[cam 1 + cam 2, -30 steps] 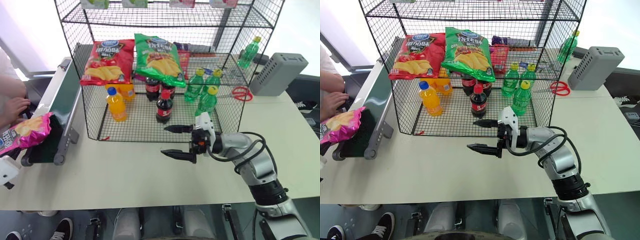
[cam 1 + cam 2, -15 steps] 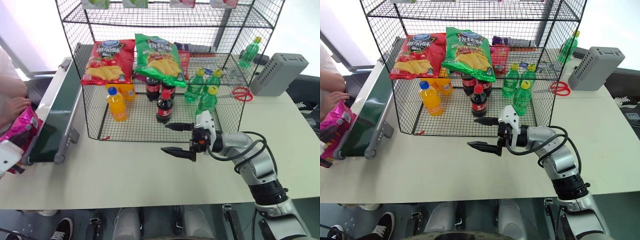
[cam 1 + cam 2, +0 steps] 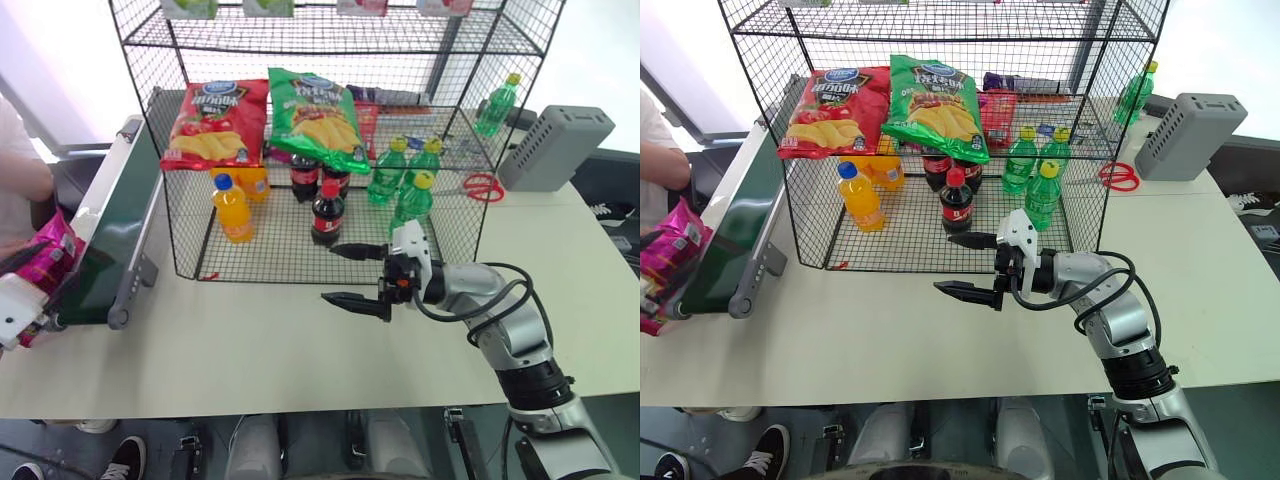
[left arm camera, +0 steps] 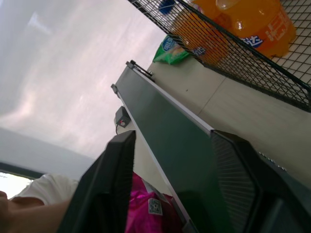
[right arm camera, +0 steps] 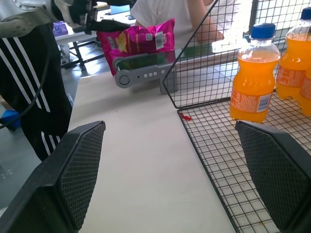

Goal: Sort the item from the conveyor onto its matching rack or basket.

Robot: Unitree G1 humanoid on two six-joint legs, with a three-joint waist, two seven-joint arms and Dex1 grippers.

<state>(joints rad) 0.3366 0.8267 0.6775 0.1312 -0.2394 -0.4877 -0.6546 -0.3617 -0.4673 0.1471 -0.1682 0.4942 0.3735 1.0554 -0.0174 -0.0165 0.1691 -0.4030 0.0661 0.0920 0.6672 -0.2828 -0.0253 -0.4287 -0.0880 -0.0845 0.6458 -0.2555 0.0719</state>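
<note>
One large glossy magenta-pink chip bag, at nine o'clock of the pale surface, just off the near end of the long dark green conveyor belt in a grey frame. A second earlier it was tilted over that belt end; here it stood on edge, against the side of the belt.

One left gripper, fingers about half open, the bag lying low between them; no pinch could be seen. Judged: grasp let go or being reset, transfer not yet begun.

One right gripper, near centre, fingers spread, empty, unmoved.

One tall black wire-grid rack, at twelve o'clock, well apart from the bag. Its middle tier carried a red chip bag and a green chip bag, the likely matching place.
</note>
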